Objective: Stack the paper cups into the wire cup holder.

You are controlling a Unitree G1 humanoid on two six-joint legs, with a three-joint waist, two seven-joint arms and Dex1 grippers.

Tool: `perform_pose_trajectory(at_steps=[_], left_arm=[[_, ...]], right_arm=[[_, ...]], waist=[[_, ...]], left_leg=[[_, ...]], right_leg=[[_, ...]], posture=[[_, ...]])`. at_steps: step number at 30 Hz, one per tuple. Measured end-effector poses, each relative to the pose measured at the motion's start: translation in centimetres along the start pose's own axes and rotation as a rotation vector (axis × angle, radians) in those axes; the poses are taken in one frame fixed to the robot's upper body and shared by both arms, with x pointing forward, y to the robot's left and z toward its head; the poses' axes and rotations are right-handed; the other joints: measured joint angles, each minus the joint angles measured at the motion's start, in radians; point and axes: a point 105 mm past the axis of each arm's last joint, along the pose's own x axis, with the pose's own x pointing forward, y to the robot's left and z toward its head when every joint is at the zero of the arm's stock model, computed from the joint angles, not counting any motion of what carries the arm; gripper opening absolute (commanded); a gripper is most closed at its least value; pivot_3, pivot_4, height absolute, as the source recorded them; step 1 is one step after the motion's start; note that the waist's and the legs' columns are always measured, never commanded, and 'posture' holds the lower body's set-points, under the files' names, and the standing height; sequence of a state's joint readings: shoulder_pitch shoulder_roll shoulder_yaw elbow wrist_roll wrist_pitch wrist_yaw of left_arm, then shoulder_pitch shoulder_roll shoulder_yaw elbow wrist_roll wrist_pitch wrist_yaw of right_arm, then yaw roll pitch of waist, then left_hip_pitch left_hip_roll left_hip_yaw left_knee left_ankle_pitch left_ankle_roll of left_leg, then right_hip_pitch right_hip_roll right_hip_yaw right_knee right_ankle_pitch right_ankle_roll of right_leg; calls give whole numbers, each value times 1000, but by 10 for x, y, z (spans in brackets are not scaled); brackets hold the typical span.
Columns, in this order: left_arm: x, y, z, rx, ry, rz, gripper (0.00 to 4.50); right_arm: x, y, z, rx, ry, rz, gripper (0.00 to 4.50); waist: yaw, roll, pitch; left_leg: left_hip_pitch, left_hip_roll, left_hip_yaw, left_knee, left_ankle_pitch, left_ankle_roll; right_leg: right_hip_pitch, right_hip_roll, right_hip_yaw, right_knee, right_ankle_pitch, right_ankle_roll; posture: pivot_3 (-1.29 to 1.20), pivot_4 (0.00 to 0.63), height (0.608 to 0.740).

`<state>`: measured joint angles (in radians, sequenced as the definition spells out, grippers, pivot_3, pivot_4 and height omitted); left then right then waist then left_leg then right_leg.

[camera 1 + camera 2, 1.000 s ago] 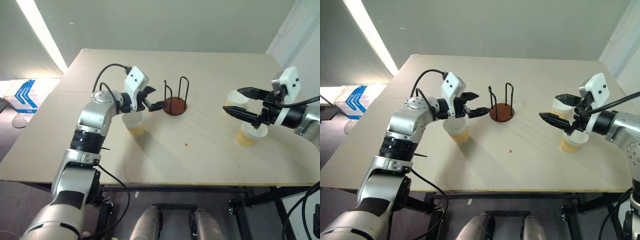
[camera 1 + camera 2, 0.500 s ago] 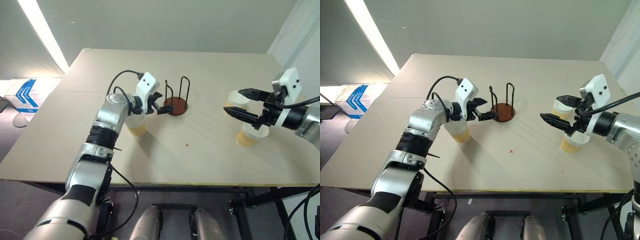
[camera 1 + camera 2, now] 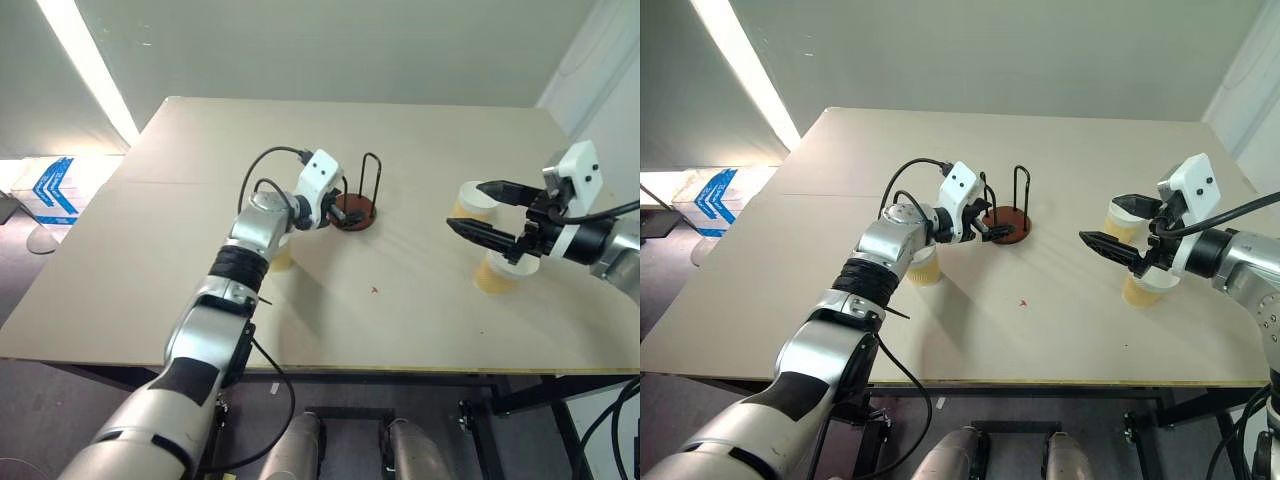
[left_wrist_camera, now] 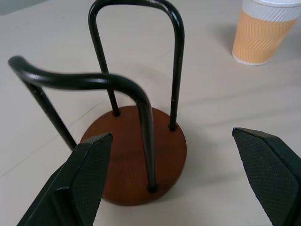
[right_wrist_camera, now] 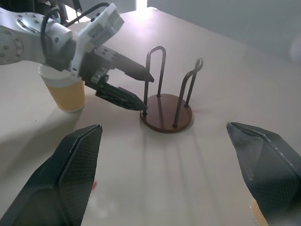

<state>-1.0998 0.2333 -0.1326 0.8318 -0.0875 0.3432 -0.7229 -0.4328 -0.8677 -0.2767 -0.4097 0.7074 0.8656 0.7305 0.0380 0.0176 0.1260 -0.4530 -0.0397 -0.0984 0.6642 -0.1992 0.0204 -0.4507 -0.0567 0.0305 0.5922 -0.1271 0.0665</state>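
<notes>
The wire cup holder (image 3: 353, 211), a rust-brown disc with two black wire loops, stands empty at mid-table. My left gripper (image 3: 994, 228) is open, its fingertips at the holder's left side. The left wrist view shows the holder (image 4: 136, 160) close ahead between my spread fingers (image 4: 80, 183). One paper cup (image 3: 925, 268) stands under my left forearm. Two more paper cups stand on the right, one (image 3: 469, 200) further back and one (image 3: 494, 273) nearer. My right gripper (image 3: 466, 208) hovers open above those two, pointing left toward the holder (image 5: 167, 117).
The tan table (image 3: 400, 320) has a small red mark (image 3: 374, 290) in front of the holder. Its front edge lies close below both arms. A blue-and-white box (image 3: 45, 190) sits on the floor beyond the table's left side.
My left gripper has travelled right, from beside the left cup up to the holder, staying open. The right gripper and all the cups have kept their places.
</notes>
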Motion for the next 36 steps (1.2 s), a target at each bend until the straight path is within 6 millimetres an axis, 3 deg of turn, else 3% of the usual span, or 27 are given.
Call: perform_pose_trajectory(at_steps=[2,5,14,16,22,26,29,36], left_arm=[[4,-2,0,1,-4,3,4500],[9,-3,1,0,-7,10,3934],[16,-7,13,-4,-58,3,559],[16,-7,16,-2,-70,1,36],[14,-8,18,1,-78,-23,36],[5,-14,33,62,-123,-115,36],[-9,-25,40,135,-152,-226,36],[-23,-71,21,188,-106,-501,36]], right_arm=[[-1,0,-1,3,-1,-6,4477],[-3,2,-1,5,-3,-10,4500],[-4,4,-2,20,-11,-16,4500],[-4,4,-3,24,-11,-16,4500],[-5,3,-3,20,-17,-34,4500],[-11,-2,1,-2,-35,-62,4500],[-27,-5,3,-33,-14,-62,4500],[-54,2,11,-79,46,18,4500]], waist=[[1,0,0],[2,0,0],[3,0,0],[3,0,0],[3,0,0],[5,0,0],[8,0,0],[11,0,0]], left_leg=[[0,0,0,0,0,0],[0,0,1,0,0,0],[0,0,2,1,0,0],[0,0,3,1,0,0],[-1,0,3,1,0,0],[-1,-1,3,2,0,0],[-2,-1,4,2,-1,-1],[-2,-1,4,4,-3,-1]], right_leg=[[0,0,0,0,0,0],[0,0,0,0,0,1],[0,0,1,0,-1,4],[0,0,1,0,-2,4],[0,0,1,0,-2,5],[0,0,1,0,-3,5],[0,-1,2,0,-4,6],[0,-1,2,0,-6,6]], posture=[[0,150,740],[0,150,740],[0,150,740],[0,150,740],[0,150,740],[0,150,740],[0,150,740],[0,150,740]])
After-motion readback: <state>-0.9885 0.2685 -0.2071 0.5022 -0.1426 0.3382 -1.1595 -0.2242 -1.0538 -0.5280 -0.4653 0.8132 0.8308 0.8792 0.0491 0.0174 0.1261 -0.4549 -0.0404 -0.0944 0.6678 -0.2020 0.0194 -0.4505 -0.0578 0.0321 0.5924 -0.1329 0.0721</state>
